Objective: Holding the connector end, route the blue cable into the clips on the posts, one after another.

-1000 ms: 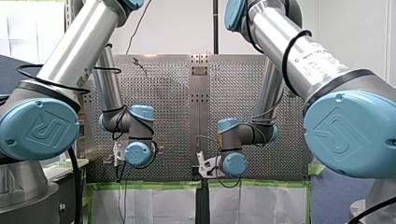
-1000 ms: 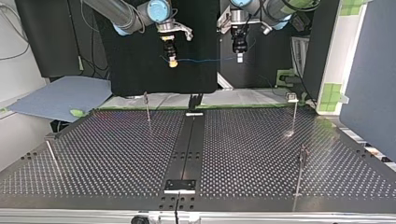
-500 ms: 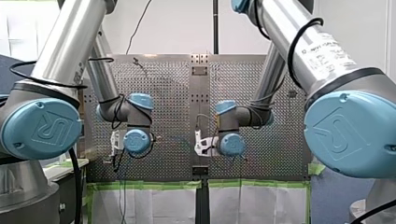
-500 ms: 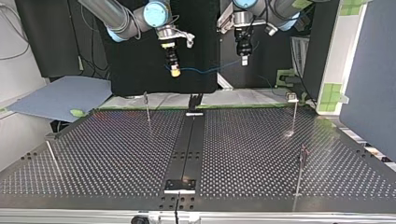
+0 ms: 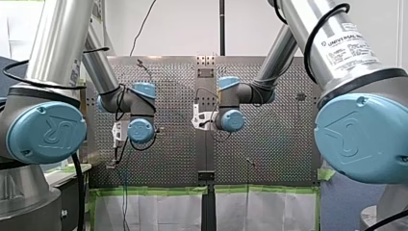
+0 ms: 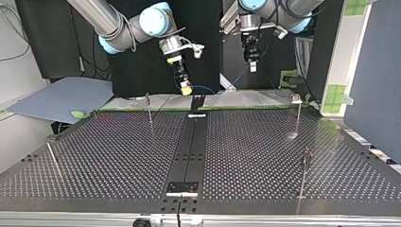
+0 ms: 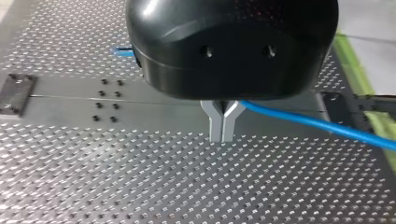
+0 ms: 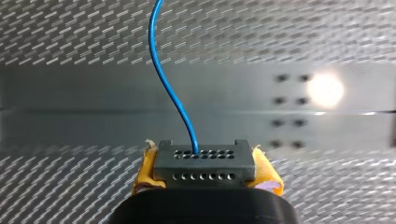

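Since one second ago, my right gripper (image 6: 186, 87) has risen and shifted toward the middle of the top view, and now hangs tilted just above the table's far edge. My left gripper (image 6: 253, 66) has also come up, by a smaller amount, and is now lower than the right.

Right gripper: in the right wrist view the yellow pads (image 8: 144, 171) are clamped on both sides of the dark connector (image 8: 204, 163). The blue cable (image 8: 169, 84) leaves the connector's face and curves away over the table.

Left gripper: in the left wrist view the metal fingers (image 7: 215, 122) are closed with tips touching. The cable passes through the notch just above the tips and runs off to one side.

Cable position: in the top view it sags between the two grippers, off the table surface.

Fixture: thin posts (image 6: 149, 108) stand on the perforated table (image 6: 108, 156), well apart from the cable.
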Action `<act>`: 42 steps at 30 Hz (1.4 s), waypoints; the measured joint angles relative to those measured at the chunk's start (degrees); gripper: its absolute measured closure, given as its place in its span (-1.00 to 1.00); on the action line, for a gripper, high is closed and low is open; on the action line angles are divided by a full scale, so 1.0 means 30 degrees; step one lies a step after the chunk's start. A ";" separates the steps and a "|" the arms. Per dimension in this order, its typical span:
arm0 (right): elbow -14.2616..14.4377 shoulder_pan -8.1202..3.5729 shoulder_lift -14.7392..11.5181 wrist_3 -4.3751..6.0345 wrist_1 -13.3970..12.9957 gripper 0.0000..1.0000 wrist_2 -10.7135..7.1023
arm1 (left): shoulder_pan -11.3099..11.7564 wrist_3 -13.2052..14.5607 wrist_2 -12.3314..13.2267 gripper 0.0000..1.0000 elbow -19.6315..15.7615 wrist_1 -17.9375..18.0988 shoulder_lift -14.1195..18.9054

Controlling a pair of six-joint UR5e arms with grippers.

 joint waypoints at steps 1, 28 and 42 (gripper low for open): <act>-0.0112 -0.0002 -0.0145 0.0056 0.0027 1.00 -0.0148 | 0.0047 -0.0048 -0.0002 0.99 0.0093 -0.0142 0.0135; -0.1616 0.0053 -0.1634 0.0251 0.1058 1.00 -0.0684 | 0.1965 -0.2869 -0.1346 0.99 0.4422 -0.4930 0.4920; -0.3273 0.0659 -0.1279 -0.0175 0.2333 1.00 -0.1350 | 0.3015 -0.3108 -0.0040 0.99 0.5087 -0.5872 0.6418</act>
